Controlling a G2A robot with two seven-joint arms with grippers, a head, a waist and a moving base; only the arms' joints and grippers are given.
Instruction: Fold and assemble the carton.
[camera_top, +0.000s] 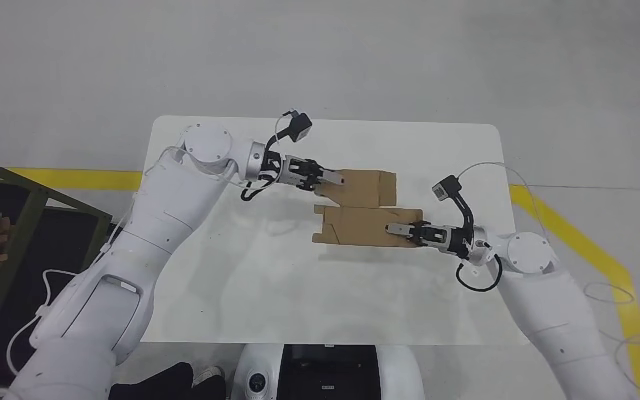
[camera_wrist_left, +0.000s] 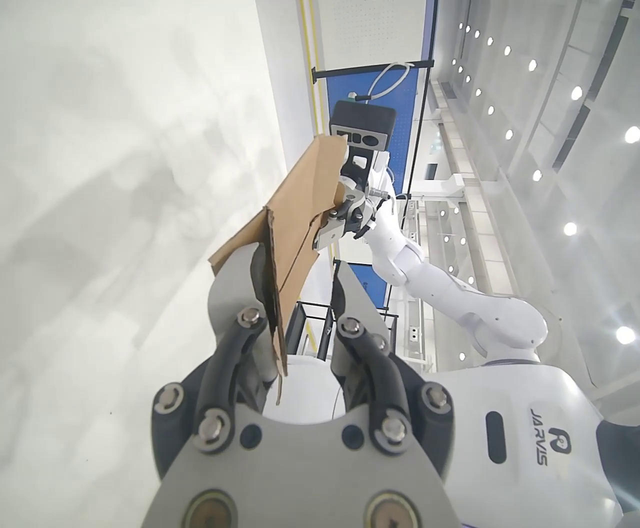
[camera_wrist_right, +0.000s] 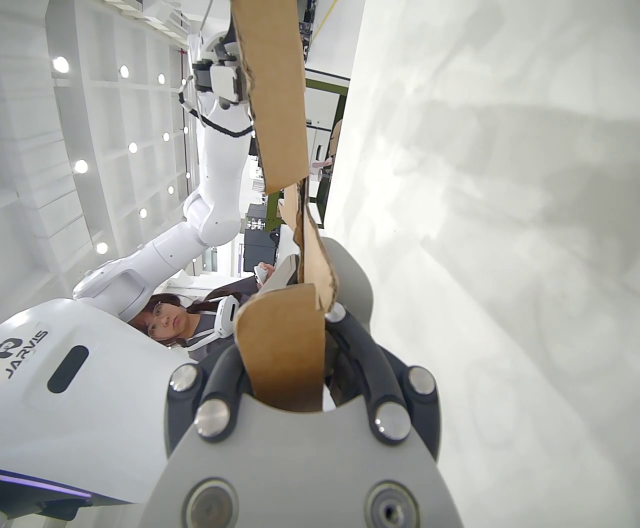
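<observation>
A white table (camera_top: 250, 290) stands on a pale grey floor (camera_top: 400, 60), and a yellow line (camera_top: 70, 178) runs across the floor past both of the table's sides. The carton (camera_top: 360, 225) is at the middle of the table, between the two arms. It is brown cardboard, mostly flat, with one panel set a little farther from the robot than the other, longer one. From these views I can tell that it is held up above the tabletop.

The left gripper (camera_top: 335, 180) is at the end of the farther panel. In the left wrist view its jaws are spread. The carton's (camera_wrist_left: 300, 210) edge runs in between them and lies against one finger (camera_wrist_left: 240, 285), with a clear gap to the other.

The right gripper (camera_top: 395, 231) is at the opposite end, on the nearer panel. In the right wrist view its jaws are drawn in and pinch a corrugated edge of the carton (camera_wrist_right: 277, 90). A bent flap covers one finger, and the other finger (camera_wrist_right: 350, 280) presses against the cardboard.
</observation>
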